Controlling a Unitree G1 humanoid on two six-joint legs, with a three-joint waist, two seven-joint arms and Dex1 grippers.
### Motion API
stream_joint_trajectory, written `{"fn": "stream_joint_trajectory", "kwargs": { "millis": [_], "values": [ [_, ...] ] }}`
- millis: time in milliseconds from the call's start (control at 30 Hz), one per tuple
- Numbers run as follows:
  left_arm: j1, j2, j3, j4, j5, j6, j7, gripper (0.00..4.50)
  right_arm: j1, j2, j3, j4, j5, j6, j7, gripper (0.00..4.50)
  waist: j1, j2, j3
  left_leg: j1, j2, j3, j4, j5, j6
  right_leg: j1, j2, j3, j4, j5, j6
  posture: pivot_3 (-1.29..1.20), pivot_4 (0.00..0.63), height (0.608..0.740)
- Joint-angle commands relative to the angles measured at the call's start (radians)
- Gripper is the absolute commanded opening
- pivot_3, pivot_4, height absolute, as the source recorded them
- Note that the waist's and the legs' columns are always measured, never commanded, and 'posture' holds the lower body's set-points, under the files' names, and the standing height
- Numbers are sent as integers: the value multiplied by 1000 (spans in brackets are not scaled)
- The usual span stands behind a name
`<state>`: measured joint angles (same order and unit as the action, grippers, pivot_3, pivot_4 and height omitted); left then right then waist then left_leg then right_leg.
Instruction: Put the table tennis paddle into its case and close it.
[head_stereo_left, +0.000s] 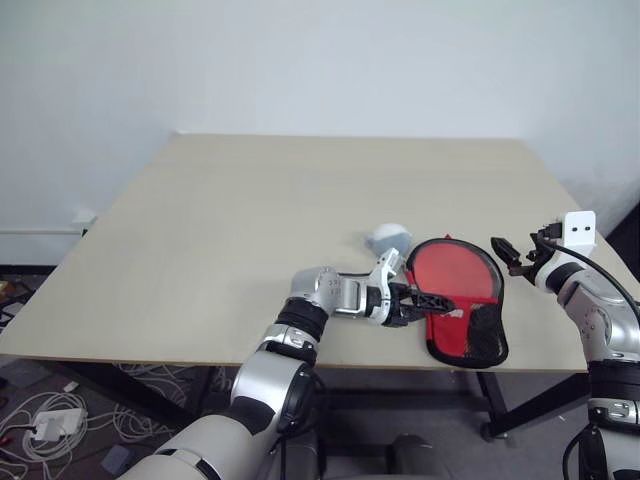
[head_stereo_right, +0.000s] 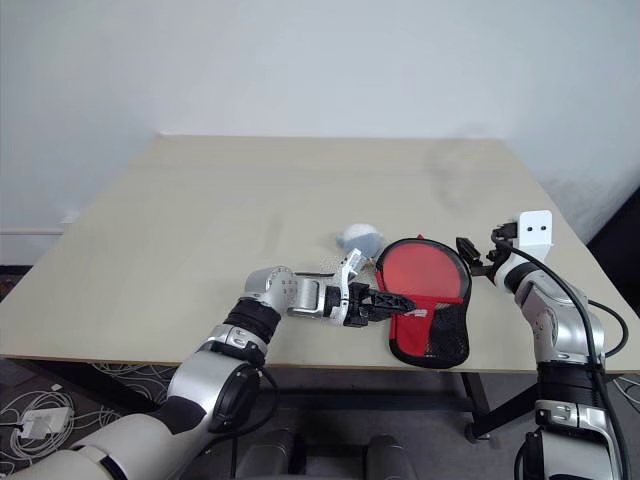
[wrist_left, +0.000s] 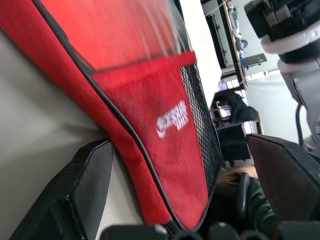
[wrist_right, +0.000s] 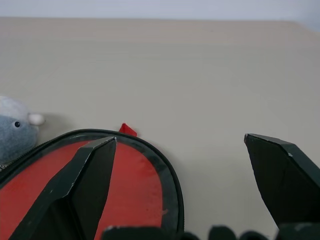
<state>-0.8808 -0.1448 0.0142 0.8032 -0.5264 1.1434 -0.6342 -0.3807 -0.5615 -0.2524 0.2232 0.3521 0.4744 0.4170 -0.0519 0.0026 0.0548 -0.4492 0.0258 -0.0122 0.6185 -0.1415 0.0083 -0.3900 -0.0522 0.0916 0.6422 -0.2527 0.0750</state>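
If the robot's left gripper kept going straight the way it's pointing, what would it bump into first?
Probably the case. The left gripper, open, points sideways at its narrow end, already right there, with the red fabric sitting between its fingers in the wrist view.

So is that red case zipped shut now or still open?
Cannot tell. The case lies flat on the table, red round part showing inside its black rim, but no zip shows.

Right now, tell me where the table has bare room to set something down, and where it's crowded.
The table is bare across its whole far half and its left side, up to the left arm. It is crowded at the near right: the case, the small grey plush toy at its far left edge, the open left gripper over the case, and the open right gripper beside it.
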Motion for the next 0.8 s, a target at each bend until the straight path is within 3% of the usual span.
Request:
{"fn": "stream_joint_trajectory", "kwargs": {
  "millis": [33, 100, 233, 567, 800],
  "values": [
    [-14, -159, -6, 36, 6, -59, 26, 4500, -30, 8, -17, -25, -1, -16, -7, 4447, 0, 0, 0, 0, 0, 0, 1, 0, 0, 0, 0, 0, 0, 0, 0, 0, 0, 716],
    [-18, -161, 11, 64, -4, -71, 37, 4500, -33, 12, -14, -23, -5, -19, -9, 4447, 0, 0, 0, 1, 0, 0, 2, 0, 0, 1, 0, 0, 0, 0, 0, 0, 0, 716],
    [-19, -159, 29, 69, -36, -77, 39, 3601, -35, 19, -8, -24, -11, -27, -2, 4500, -1, 0, 0, 1, 0, 0, 4, 0, 0, 2, 0, 0, 0, 2, 1, 0, 0, 716],
    [-5, -151, 46, 69, -59, -75, 41, 153, -36, 34, -22, -14, -20, -26, -25, 4500, -1, 0, 0, 0, 0, 0, 2, 0, 0, -1, 0, 1, 0, 2, 2, 0, 0, 716],
    [13, -94, 44, 69, -27, -124, 74, 30, -35, 39, -21, -9, -21, -25, -35, 4500, -1, 0, 0, 0, 0, 0, 2, 0, 0, -1, 0, 1, -1, 3, 2, 0, 0, 716]
  ]
}}
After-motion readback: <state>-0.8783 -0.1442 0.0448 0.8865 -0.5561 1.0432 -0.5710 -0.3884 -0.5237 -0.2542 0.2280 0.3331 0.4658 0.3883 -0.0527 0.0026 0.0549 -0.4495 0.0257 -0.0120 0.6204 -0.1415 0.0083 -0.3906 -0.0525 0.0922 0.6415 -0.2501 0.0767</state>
